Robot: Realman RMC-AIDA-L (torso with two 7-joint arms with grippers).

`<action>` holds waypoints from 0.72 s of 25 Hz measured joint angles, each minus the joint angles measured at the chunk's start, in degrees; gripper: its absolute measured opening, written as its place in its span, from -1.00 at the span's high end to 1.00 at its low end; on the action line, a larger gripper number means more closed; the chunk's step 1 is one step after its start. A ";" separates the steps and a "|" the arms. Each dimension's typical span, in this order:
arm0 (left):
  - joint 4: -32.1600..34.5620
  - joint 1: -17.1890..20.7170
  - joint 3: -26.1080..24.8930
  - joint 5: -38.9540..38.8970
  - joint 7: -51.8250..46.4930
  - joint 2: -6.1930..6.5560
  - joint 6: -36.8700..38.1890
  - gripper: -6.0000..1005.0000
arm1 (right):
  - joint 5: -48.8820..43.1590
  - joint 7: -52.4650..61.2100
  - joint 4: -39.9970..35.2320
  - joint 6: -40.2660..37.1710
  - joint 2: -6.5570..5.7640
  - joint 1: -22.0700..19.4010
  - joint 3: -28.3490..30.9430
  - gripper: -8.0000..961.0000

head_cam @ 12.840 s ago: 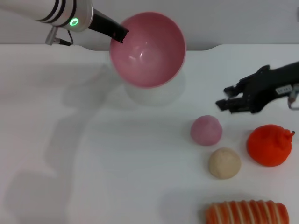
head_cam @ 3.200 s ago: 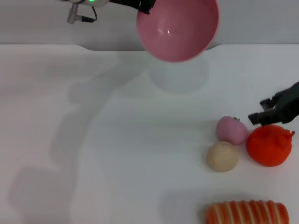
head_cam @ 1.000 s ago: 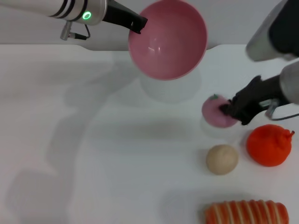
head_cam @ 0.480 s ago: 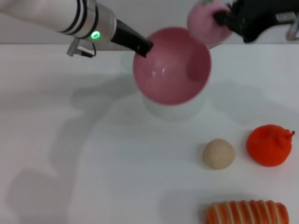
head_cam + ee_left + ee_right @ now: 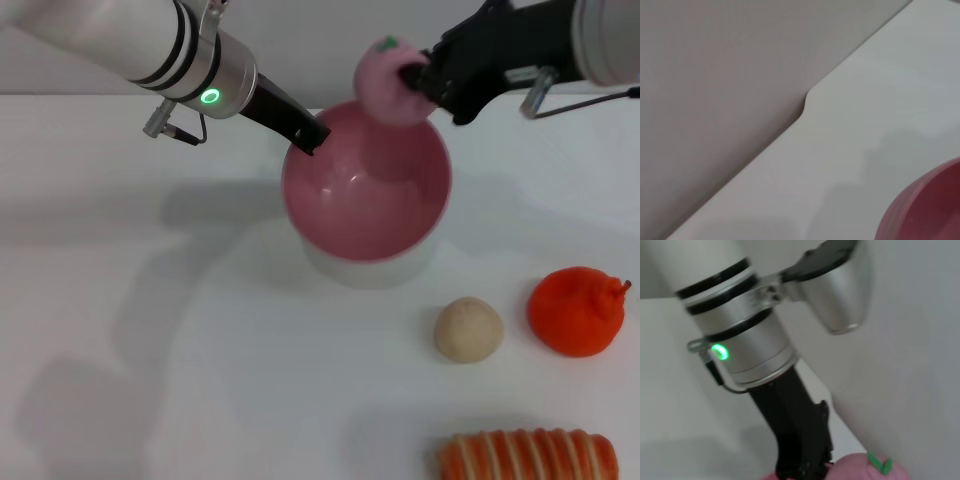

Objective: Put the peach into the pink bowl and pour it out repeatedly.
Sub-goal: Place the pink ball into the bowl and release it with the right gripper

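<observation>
The pink bowl [image 5: 366, 185] hangs above the table at centre, mouth tilted toward me, with my left gripper [image 5: 308, 137] shut on its far-left rim. A slice of that bowl [image 5: 932, 210] shows in the left wrist view. My right gripper [image 5: 422, 78] is shut on the peach [image 5: 388, 82], a pale pink ball with a green leaf mark. It holds the fruit just above the bowl's far rim. The right wrist view shows the peach [image 5: 865, 469] at its lower edge and the left gripper [image 5: 802, 460] beyond it.
A beige ball [image 5: 468, 329] and an orange-red lumpy fruit [image 5: 576, 311] lie on the white table [image 5: 150, 330] at the right. An orange-and-white striped item [image 5: 528, 455] sits at the front right edge. A grey wall runs along the back.
My right gripper has picked the peach up off the table and moved it up and left, from right of the bowl to over its far rim. The bowl has dropped a little lower.
</observation>
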 joint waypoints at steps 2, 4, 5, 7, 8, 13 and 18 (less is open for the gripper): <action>0.03 -0.19 0.00 0.42 -0.27 0.00 0.38 0.91 | 0.00 -0.30 1.23 0.30 -0.05 0.54 -1.10 0.90; 0.04 -1.32 0.03 2.86 -2.21 0.00 2.70 0.91 | 0.00 -0.31 2.26 0.37 -0.13 1.22 -1.87 0.90; 0.04 -1.48 0.03 3.27 -2.44 0.00 3.03 0.91 | 0.00 -0.31 2.84 0.40 -0.16 1.53 -2.15 0.90; 0.04 -1.79 0.03 3.85 -2.81 0.00 3.58 0.91 | 0.00 -0.32 3.61 0.42 -0.17 1.87 -2.46 0.90; 0.07 -2.28 0.02 4.93 -3.18 0.00 4.98 0.91 | 0.00 -0.33 3.84 0.44 -0.18 1.99 -2.56 0.90; 0.14 -2.77 0.03 5.90 -3.57 0.00 7.29 0.91 | 0.00 -0.38 3.81 0.55 -0.18 2.12 -2.49 0.60; 0.34 -2.85 0.02 6.59 -4.05 0.01 8.28 0.91 | 0.00 -1.08 3.65 0.64 -0.18 2.29 -2.19 0.16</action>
